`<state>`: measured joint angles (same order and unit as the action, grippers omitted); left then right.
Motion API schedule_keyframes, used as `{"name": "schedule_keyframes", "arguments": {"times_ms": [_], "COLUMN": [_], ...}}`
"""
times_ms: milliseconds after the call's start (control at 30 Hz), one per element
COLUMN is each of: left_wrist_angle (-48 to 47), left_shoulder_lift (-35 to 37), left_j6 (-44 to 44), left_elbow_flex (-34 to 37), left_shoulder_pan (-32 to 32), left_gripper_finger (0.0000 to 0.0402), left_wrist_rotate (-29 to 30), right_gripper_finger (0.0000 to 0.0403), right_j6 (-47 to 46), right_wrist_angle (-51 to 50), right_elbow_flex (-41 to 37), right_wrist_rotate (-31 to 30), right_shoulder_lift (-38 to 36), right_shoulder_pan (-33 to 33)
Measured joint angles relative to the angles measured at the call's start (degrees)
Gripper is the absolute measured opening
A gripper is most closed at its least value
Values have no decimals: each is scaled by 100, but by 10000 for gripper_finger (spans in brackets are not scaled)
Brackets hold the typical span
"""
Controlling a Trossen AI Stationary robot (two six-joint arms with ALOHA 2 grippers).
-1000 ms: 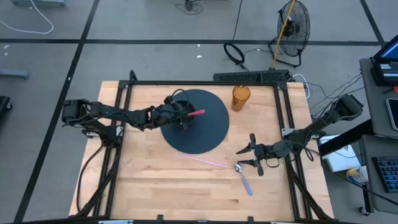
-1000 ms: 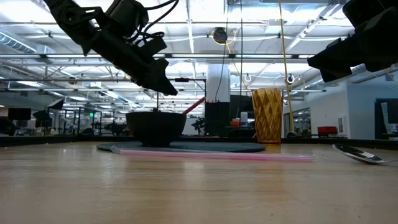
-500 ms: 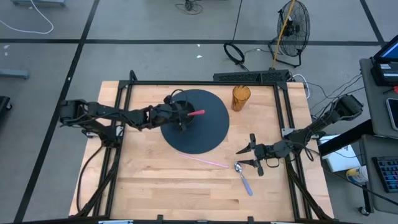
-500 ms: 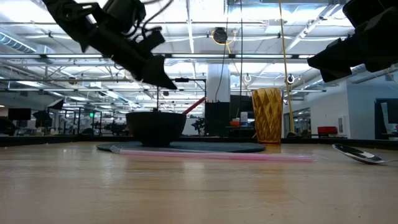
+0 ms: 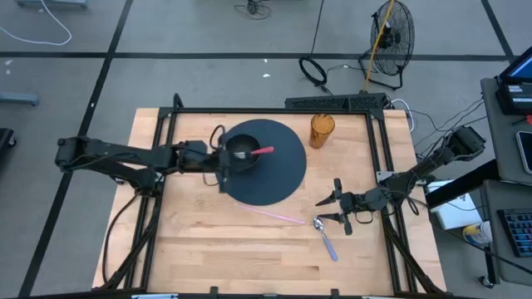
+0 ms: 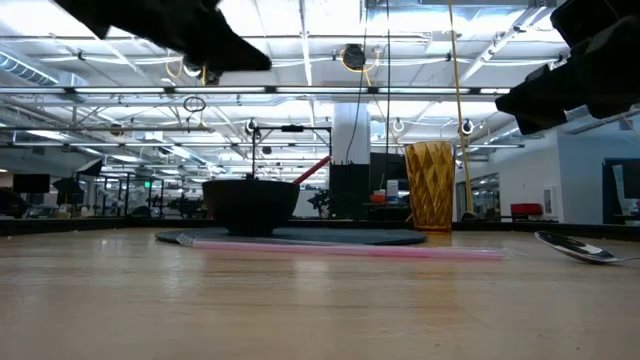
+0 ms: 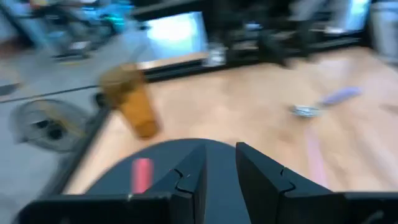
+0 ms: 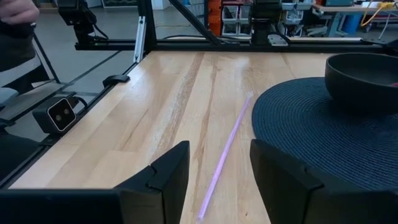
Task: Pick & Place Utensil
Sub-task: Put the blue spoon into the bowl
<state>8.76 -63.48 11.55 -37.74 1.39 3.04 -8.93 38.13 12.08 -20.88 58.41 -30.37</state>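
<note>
The left gripper (image 5: 223, 164), fingers slightly apart and empty, hovers at the bowl's (image 5: 242, 153) nine o'clock. The right gripper (image 5: 326, 208) stands apart near the spoon (image 5: 324, 237).

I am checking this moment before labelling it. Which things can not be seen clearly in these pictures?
- Red utensil in the bowl: its working end hidden inside, every view.
- Left gripper: cut off by the low view's top edge.
- Spoon: blurred in the left wrist view.
- Spoon handle: cut off at the low view's right edge.
</note>
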Motion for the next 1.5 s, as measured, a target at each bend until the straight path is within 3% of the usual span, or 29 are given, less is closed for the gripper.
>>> {"name": "schedule_keyframes", "arguments": {"times_ms": [167,433,667,867,1067,1267,1500], "left_wrist_angle": [-760,-1251,-1375,-1337,-1291,-1288,-1252], "left_shoulder_lift": [436,443,434,435,435,434,412], "left_j6": [-150,-373,-527,-573,-605,-750,-714], "left_elbow_flex": [0,10,132,155,155,155,155], "left_shoulder_pan": [-471,-1428,-2032,-2299,-2419,-2501,-2667], "left_gripper_finger": [90,90,90,90,90,90,90], "left_wrist_rotate": [-170,16,769,1099,1339,1408,1612], "right_gripper_finger": [164,164,164,164,164,164,164], "right_j6": [-88,-253,-1596,-2931,-3987,-5273,-6537], "right_wrist_angle": [-885,-2338,-3405,-4926,-5777,-5857,-5989], "right_elbow_flex": [518,1575,2038,2821,3377,3447,3442], "right_wrist_rotate": [-16,-17,-43,-173,-156,-123,474], "right_shoulder_lift": [42,484,997,1685,2100,2404,2913], "right_shoulder_pan": [0,-2,-226,-494,-706,-1004,-1244]}}
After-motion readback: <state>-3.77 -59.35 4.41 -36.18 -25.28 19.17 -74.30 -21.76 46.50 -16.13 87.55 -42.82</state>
